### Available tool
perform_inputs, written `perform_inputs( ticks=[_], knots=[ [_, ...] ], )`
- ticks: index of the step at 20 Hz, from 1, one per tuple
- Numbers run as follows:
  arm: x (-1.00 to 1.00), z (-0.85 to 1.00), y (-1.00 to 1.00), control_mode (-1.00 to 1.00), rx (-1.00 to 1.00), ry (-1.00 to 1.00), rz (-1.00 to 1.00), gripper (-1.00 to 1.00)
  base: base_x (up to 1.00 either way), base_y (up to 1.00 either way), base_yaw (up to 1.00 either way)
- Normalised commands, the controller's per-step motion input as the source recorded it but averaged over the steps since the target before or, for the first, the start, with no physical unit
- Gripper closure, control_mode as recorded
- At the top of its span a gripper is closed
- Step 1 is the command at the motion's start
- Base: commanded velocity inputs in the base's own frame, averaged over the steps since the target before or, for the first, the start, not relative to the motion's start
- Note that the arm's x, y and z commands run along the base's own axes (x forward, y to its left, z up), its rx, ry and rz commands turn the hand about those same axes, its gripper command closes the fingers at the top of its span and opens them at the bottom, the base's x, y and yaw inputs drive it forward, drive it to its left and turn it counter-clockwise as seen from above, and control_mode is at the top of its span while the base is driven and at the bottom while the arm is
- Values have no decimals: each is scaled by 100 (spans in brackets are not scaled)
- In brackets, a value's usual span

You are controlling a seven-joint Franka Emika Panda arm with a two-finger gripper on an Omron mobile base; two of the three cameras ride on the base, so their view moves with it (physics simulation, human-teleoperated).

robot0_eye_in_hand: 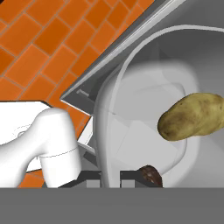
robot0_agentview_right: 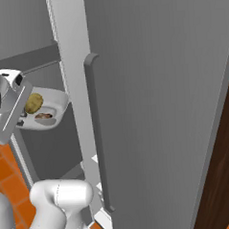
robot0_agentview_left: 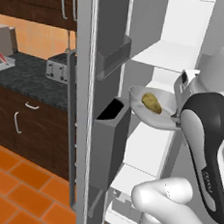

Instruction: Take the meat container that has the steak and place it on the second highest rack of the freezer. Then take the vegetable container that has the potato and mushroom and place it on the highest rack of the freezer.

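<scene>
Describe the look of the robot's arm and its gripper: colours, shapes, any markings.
The arm is made of glossy white, rounded shells with dark, almost black joint bands; small grey lettering runs along the dark band in the left base view. The hand is a boxy light-grey block. The gripper ends in two small dark, squared finger tips. No cables show.

Smooth white vegetable container [robot0_eye_in_hand: 131, 109], rough-skinned potato [robot0_eye_in_hand: 192, 117], brushed-metal freezer [robot0_agentview_right: 154, 109] door, speckled stone counter [robot0_agentview_left: 30, 79]
</scene>
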Motion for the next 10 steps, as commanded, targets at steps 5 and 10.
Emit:
perform_inputs(
  ticks=[5, 10],
  knots=[
    [0, 0, 0, 100, 0, 0, 0, 100, -7, 0, 3],
    [10, 12, 0, -100, 1, -2, -6, 100, -2, 0, 0]
  ],
)
